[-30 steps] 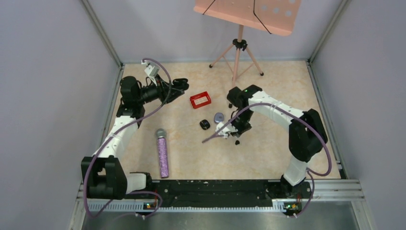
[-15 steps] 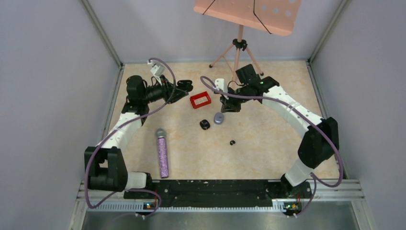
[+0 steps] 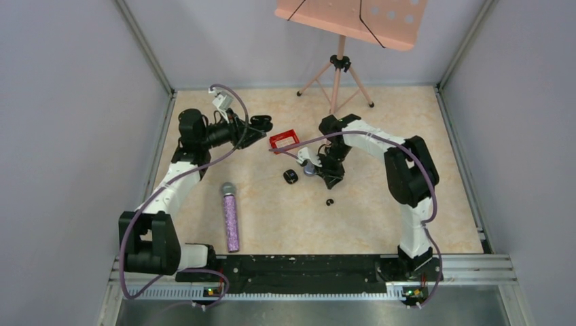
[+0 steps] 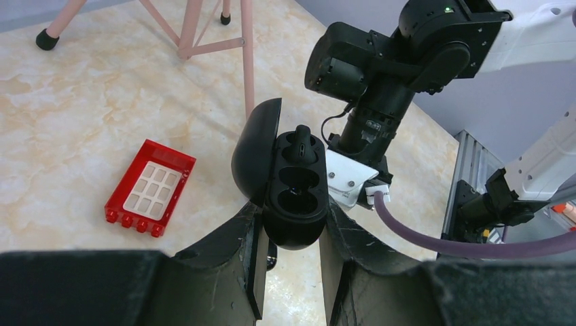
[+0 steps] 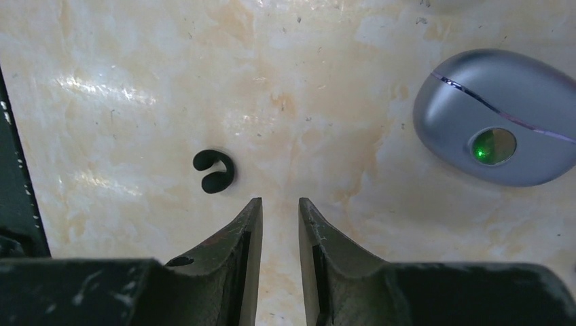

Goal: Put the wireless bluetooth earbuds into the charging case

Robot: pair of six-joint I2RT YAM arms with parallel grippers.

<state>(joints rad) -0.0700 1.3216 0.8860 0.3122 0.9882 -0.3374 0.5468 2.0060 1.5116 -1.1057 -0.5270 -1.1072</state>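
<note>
My left tool (image 4: 292, 221) is clamped on the black charging case (image 4: 293, 183). The case fills the centre of the left wrist view, with its lid swung open toward the left of the frame. One earbud (image 4: 301, 144) stands in the upper well of the case. Behind it, in the upper right, is the right arm's wrist (image 4: 380, 61). At centre left a red tray (image 4: 151, 188) lies flat on the desk (image 4: 81, 122), and the pink legs of a music stand (image 4: 246, 47) cross the top of the frame.

My right tool (image 5: 280, 204) points down at a slant at the desk, its fingers a narrow gap apart with nothing between them. Just up and left of the left fingertip a loose black earbud (image 5: 214, 171), curled like a C, lies on the desk without touching the finger. In the upper right of the right wrist view sits a closed grey oval case (image 5: 499, 129) with a green light glowing on it.

In the top view, the loose earbud lies just below the right tool, near centre frame. A small black object (image 3: 291, 176) that I cannot identify sits just left of the grey case. A glittery purple microphone (image 3: 231, 217) lies lower left of centre.
</note>
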